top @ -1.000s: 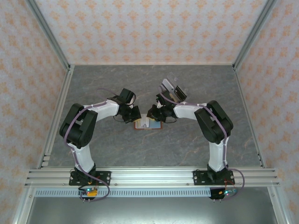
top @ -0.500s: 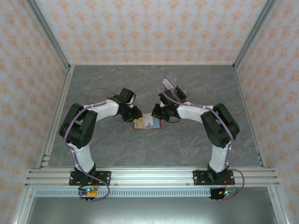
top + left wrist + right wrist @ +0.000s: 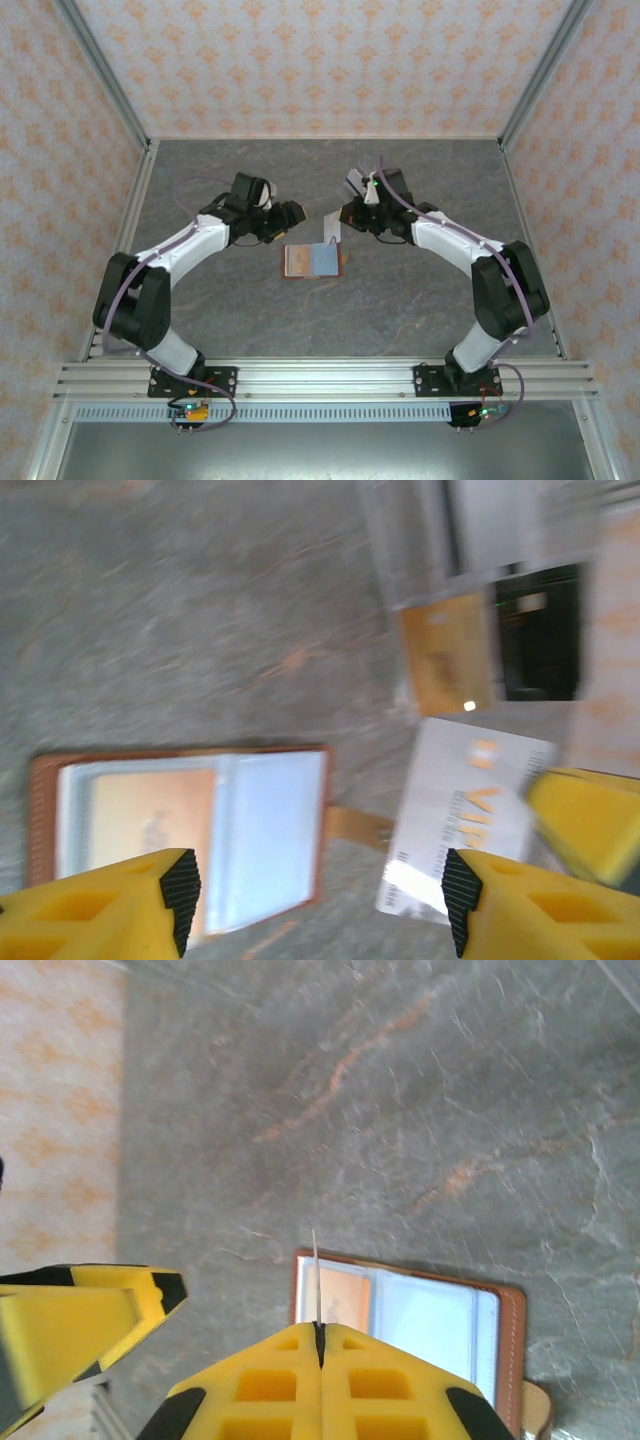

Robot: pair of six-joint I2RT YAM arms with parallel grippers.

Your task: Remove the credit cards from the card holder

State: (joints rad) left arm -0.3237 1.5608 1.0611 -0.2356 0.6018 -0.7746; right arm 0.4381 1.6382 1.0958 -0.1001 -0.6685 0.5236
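The left arm rises from the near rail, its elbow bowed out to the left and its forearm angled in toward the middle of the surface (image 3: 420,290). The left end effector (image 3: 292,212) points toward the other arm. Its yellow fingers (image 3: 100,905) are spread wide and hold nothing.

Just to the near side of that end effector, and slightly to its right, the card holder (image 3: 312,260) lies flat and open. In the left wrist view the card holder (image 3: 190,825) sits beneath the spread fingers, closer to the left one. It has a brown rim and a grey-blue inside, with a brown tab (image 3: 355,825) sticking out of one side. An orange card (image 3: 150,820) shows in one of its pockets, and the other half is pale blue.

The right arm mirrors the left, its elbow out to the right and its forearm reaching in. The right end effector (image 3: 342,218) has its fingers pressed together on a pale card (image 3: 333,228) with orange lettering (image 3: 480,805). The card is lifted clear of the holder and shows edge-on (image 3: 315,1280) in the right wrist view. The holder (image 3: 430,1315) lies directly below those fingers.

Beyond the right end effector, a yellowish card (image 3: 445,665) and a clear sleeve (image 3: 460,530) lie on the surface.
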